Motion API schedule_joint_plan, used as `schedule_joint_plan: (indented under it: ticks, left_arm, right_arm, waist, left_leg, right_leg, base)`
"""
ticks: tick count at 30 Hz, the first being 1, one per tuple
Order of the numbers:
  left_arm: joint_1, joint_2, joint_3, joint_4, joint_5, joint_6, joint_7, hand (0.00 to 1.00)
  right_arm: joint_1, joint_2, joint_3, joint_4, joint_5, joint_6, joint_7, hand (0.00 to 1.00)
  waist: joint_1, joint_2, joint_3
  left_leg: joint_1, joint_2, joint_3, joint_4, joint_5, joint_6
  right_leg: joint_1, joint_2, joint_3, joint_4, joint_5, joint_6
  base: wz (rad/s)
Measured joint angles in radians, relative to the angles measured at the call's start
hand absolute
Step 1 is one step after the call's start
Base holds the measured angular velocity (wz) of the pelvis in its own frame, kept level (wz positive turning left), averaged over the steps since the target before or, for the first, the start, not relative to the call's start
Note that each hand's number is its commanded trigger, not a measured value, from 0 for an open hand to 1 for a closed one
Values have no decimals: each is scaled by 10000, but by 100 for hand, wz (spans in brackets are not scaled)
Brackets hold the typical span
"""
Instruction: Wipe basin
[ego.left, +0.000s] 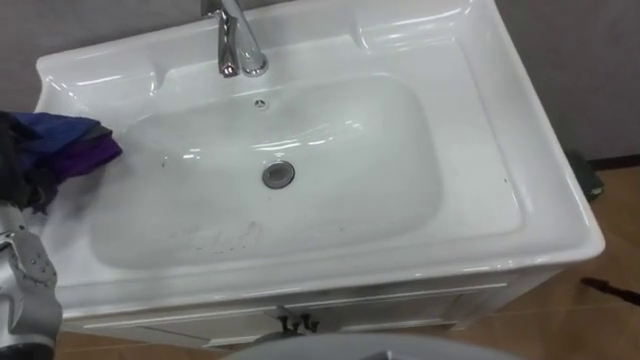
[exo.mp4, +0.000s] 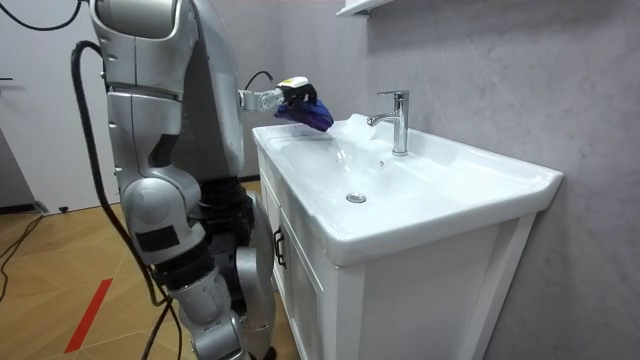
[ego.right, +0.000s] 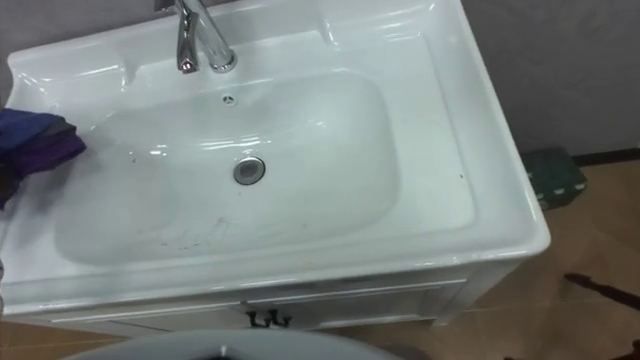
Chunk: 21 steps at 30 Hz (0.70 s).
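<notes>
The white basin (ego.left: 470, 150) lies right below me, with a round metal drain (ego.left: 278, 174) in the middle of its bowl and a chrome tap (ego.left: 238, 40) at the back. Faint dark smears (ego.left: 222, 238) mark the bowl's near left floor. My left hand (ego.left: 18, 175) is shut on a dark blue and purple cloth (ego.left: 62, 148), which hangs in the air above the basin's left side. In the room view the same hand (exo.mp4: 283, 97) holds the cloth (exo.mp4: 308, 113) above the basin's far corner, while I stand upright at the basin's front.
The basin sits on a white cabinet with dark door handles (ego.left: 297, 323). A grey wall runs behind and to the right. On the wooden floor at the right lies a dark green object (ego.right: 553, 175).
</notes>
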Motion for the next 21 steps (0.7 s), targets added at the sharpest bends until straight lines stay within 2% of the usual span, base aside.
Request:
schedule_joint_plan:
  ticks: [4, 7, 14, 21]
  left_arm:
    - [218, -34, -317, -704, 283, 177, -300, 100]
    - [217, -116, -952, -1053, 282, 317, -593, 100]
    - [173, -184, -1650, -1252, 295, 256, -1171, 100]
    - [159, -256, -2257, -1252, 573, 184, -1375, 100]
  right_arm:
    - [30, -1, 31, -12, 48, -5, 3, 0]
    - [21, 0, 103, -4, 116, 6, -4, 0]
    - [-79, 13, 550, -6, 59, -28, 31, 0]
    - [-53, 82, 1011, 50, 232, -31, 19, 0]
  waist:
    - [-92, -151, -1]
    - [-345, -214, 7]
    - [-665, -281, 21]
    - [-894, -421, 79]
  left_leg:
    - [-28, 2, 0, 16, -1, -1]
    - [-84, 58, 12, 47, -2, -2]
    - [-192, 73, 31, 266, -3, -1]
    - [-137, 69, 31, 142, -2, -2]
  right_leg:
    - [26, -12, -95, -15, 2, 3]
    - [46, -33, -286, -26, 2, 13]
    - [36, -34, -266, -1, 4, 14]
    - [51, -29, -267, -25, 9, 19]
  base:
    - [9]
    - [18]
    - [-1]
    - [0]
